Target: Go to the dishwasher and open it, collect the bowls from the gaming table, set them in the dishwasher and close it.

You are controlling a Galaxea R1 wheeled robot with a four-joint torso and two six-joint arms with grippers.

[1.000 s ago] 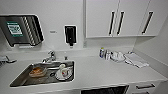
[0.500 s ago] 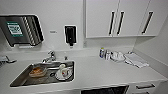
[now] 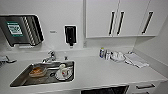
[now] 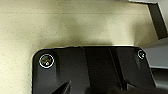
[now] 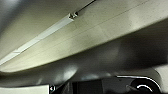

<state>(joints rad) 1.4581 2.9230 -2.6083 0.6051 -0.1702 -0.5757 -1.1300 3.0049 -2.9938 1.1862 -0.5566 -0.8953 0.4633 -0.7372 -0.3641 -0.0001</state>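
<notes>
The dishwasher (image 3: 106, 90) shows as a dark opening, probably its interior, under the white surface (image 3: 100, 72), right of the sink (image 3: 42, 75) holding dishes. Either gripper's state: cannot tell.

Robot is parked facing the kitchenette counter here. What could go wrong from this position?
The dishwasher shows as a dark opening at the counter's lower edge, close under the camera, so the base may stand in a door's swing. The sink already holds dishes, and bottles and cloths clutter the counter.
</notes>
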